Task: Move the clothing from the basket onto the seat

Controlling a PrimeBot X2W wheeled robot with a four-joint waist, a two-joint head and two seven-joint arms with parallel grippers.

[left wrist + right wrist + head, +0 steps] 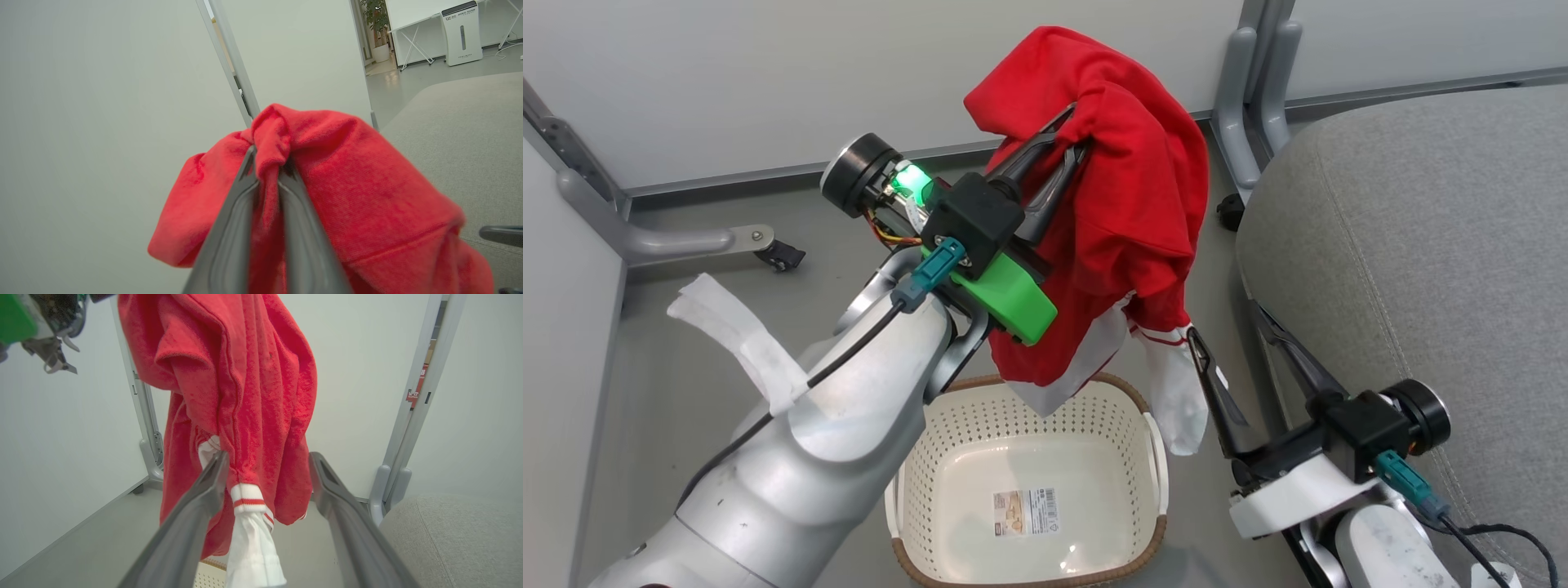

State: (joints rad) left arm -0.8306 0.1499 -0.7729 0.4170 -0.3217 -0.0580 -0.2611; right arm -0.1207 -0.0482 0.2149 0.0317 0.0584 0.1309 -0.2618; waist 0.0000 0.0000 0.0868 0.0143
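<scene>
The red clothing (1127,204) hangs in the air above the basket (947,457), bunched at its top in my left gripper (1074,135), which is shut on it. In the left wrist view the fingers (241,212) pinch a fold of the clothing (359,196). Its white sleeve end dangles near the basket's far right rim. My right gripper (1223,320) stands open beside that sleeve, between basket and seat (1421,245). In the right wrist view the clothing (245,375) hangs before the open right gripper (269,455). The basket holds nothing but a barcode label (1025,512).
Pale partition walls close off the back and left. A grey metal leg with a caster (780,257) lies on the floor at the left, and an upright post (1250,82) stands next to the seat's far corner. The seat (449,539) spreads to the right.
</scene>
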